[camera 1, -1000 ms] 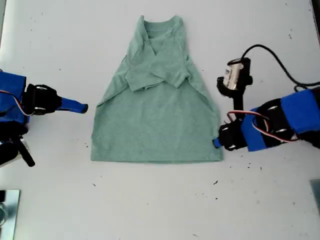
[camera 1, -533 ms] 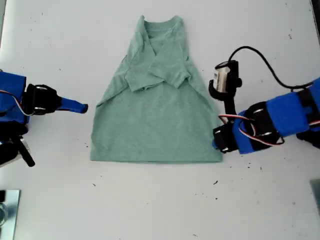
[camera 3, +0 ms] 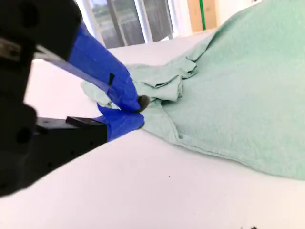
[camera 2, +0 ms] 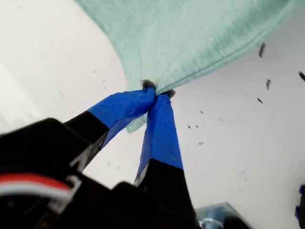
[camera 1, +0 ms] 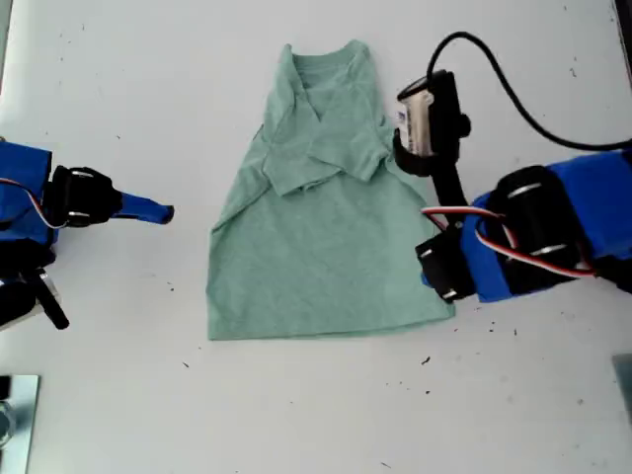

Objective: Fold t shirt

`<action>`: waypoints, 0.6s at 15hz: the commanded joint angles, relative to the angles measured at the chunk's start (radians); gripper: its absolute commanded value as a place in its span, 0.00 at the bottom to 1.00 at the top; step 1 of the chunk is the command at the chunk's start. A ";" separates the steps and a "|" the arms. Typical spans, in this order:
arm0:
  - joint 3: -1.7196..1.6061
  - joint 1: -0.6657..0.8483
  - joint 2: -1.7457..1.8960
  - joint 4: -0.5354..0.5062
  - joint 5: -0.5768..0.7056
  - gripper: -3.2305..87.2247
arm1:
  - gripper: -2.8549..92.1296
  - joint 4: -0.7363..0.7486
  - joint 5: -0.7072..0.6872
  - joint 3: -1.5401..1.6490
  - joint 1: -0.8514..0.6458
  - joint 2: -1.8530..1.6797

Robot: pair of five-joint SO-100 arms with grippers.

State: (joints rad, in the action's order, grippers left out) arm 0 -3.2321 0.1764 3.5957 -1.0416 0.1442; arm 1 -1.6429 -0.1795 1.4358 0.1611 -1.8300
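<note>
The t shirt (camera 1: pixel 326 237) lies on the white table (camera 1: pixel 316 415) with one hem corner lifted off it, neck at the far end and both sleeves folded in over the chest. My first gripper (camera 2: pixel 155 93) is shut on the hem corner of the t shirt (camera 2: pixel 190 33); its arm (camera 1: pixel 513 242) reaches in from the exterior view's right, covering the fingers there. My second gripper (camera 1: pixel 163 211) sits at the exterior view's left, a short gap from the shirt's side edge. Its blue fingertips (camera 3: pixel 136 102) meet with nothing between them, and the t shirt (camera 3: pixel 238 105) spreads out beyond.
A metal piece (camera 1: pixel 12 415) sits at the exterior view's lower left corner. A black cable (camera 1: pixel 513 94) loops above the arm on the exterior view's right. Small dark specks dot the table.
The t shirt has slid toward the exterior view's right and turned slightly, pulled by its hem corner. The arm holding it has swung up and inward. The other arm has not moved.
</note>
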 commanded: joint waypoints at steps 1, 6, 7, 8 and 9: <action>-0.014 -0.006 0.008 0.014 0.011 0.03 | 0.02 0.152 -0.060 -0.061 -0.006 0.041; -0.014 -0.009 0.008 0.014 0.011 0.03 | 0.02 0.531 -0.117 -0.064 -0.031 0.350; -0.014 -0.009 0.008 0.014 0.011 0.03 | 0.09 0.565 -0.120 -0.061 -0.025 0.368; -0.014 -0.009 0.008 0.014 0.011 0.03 | 0.24 0.557 -0.121 -0.075 -0.011 0.374; -0.014 -0.009 0.008 0.014 0.011 0.03 | 0.29 0.512 -0.133 -0.103 0.006 0.351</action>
State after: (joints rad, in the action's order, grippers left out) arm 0 -3.2321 0.1764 3.5957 -1.0416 0.1442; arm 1 -1.1137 -0.2945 1.4159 0.1427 -1.4404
